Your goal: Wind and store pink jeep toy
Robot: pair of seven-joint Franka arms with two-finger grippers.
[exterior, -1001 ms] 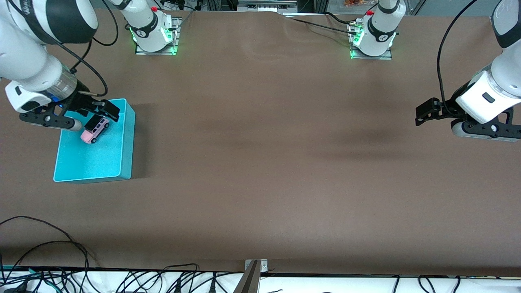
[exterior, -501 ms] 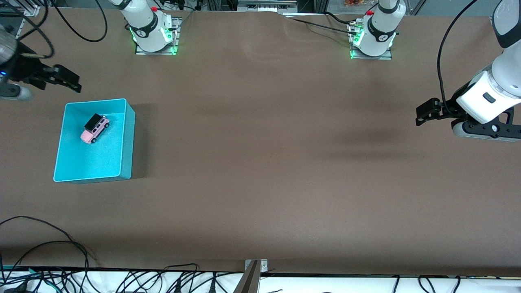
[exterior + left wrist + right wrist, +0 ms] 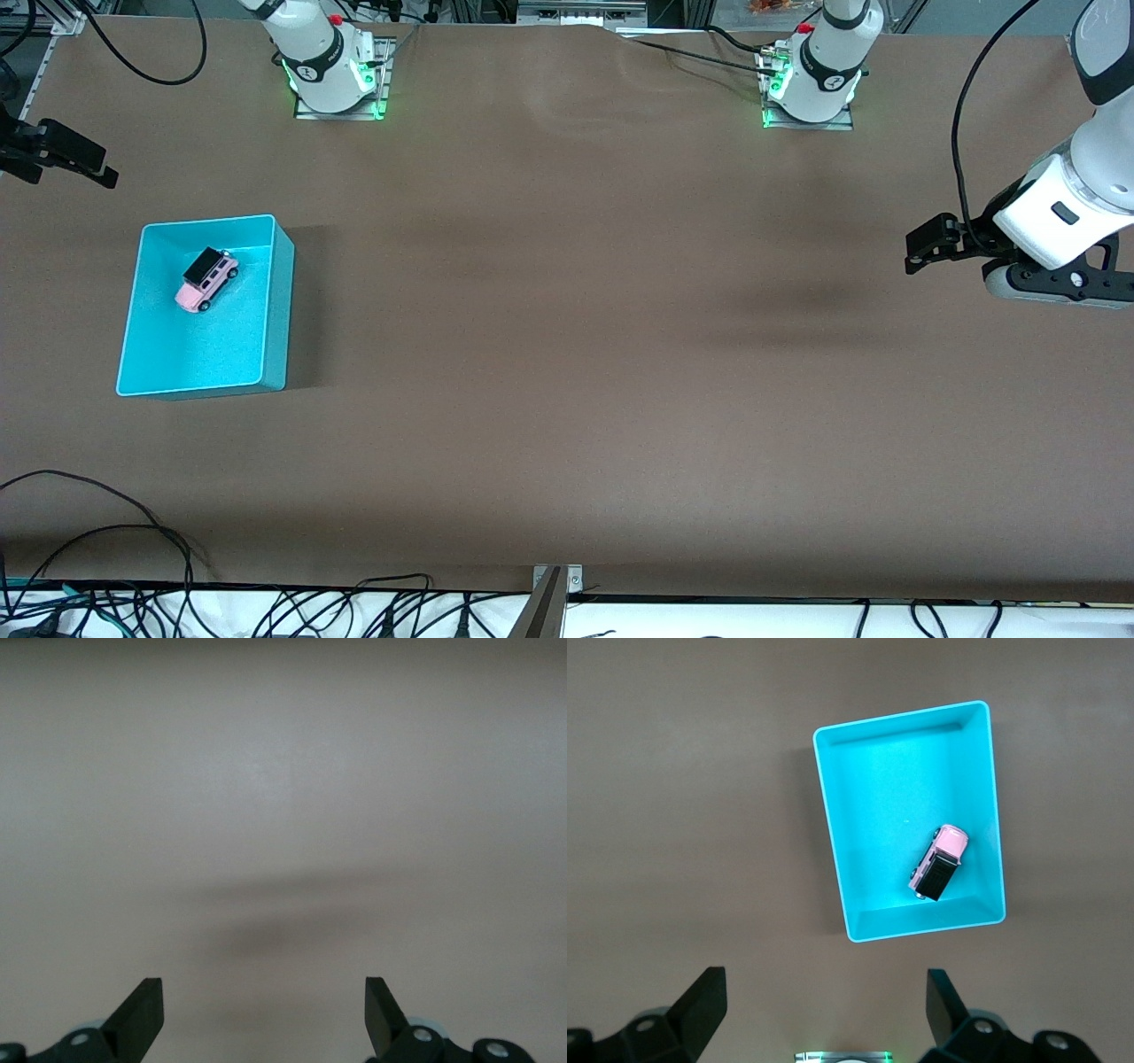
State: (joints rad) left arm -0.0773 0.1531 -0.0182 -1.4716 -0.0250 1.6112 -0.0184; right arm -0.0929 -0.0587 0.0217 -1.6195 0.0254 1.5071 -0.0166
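One jeep (image 3: pixel 206 280) lies inside the bin (image 3: pixel 276 306), resting on its wheels on the bin floor, in the half of the bin farther from the front camera. Its black roof faces up. In the right wrist view the jeep (image 3: pixel 939 863) sits close to one long wall of the bin (image 3: pixel 827 824), not touching the short wall beside it.

Bin position: on the tabletop (image 3: pixel 567 354), toward the right arm's end, nearer to the front camera than the right arm's base.

Right pincer (image 3: pixel 66 159): up over bare tabletop at the right arm's end, above the strip between the bin and the table edge where the bases stand. Jaws stand wide apart and grip nothing; the right wrist view shows both fingertips (image 3: pixel 700 1001) spread, with the bin and jeep beyond them, higher in the picture and toward its right.

Left pincer (image 3: pixel 926 244): over bare tabletop at the left arm's end, well apart from the bin. Jaws stand wide apart and empty; the left wrist view shows both fingertips (image 3: pixel 142 1010) over plain brown surface. Left arm waits.
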